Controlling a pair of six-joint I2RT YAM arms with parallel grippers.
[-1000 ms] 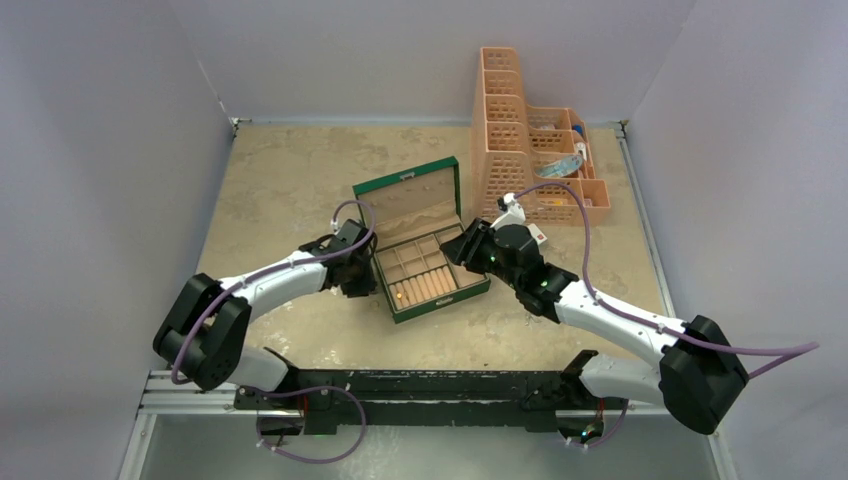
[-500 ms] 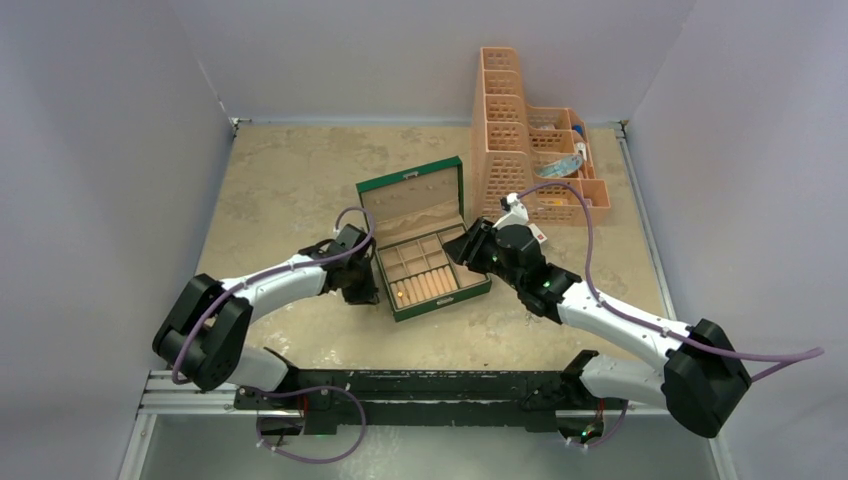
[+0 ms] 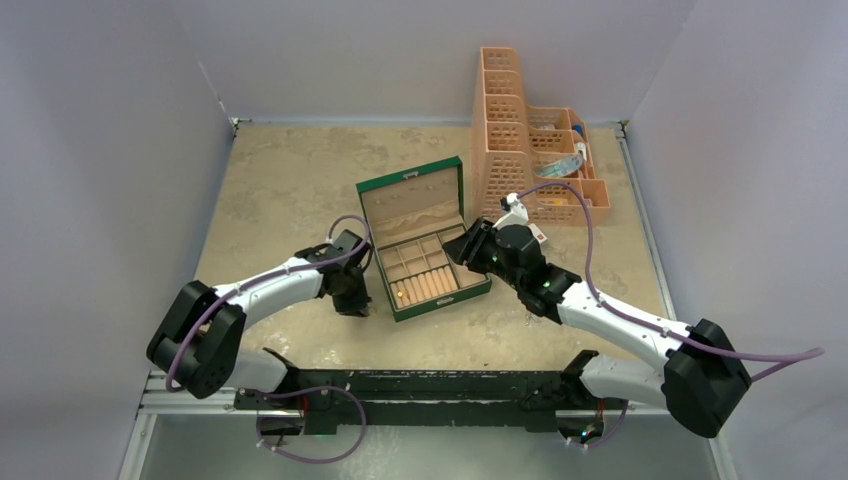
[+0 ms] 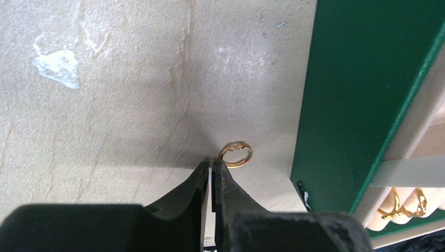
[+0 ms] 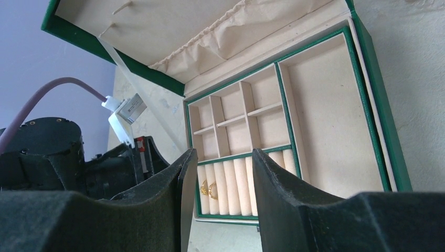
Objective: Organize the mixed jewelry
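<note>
The left fingers (image 4: 198, 184) are pinched together on the desk (image 4: 120, 105), tips seemingly touching a ring (image 4: 234, 149) beside the box (image 4: 362, 89); the right fingers (image 5: 168, 186) are parted and empty.

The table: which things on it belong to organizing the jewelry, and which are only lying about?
Job: gold ring on the table; two gold rings in the box's rolls; green jewelry box; left pincer, shut beside the loose ring.
Lying about: orange rack; packet inside it.
</note>
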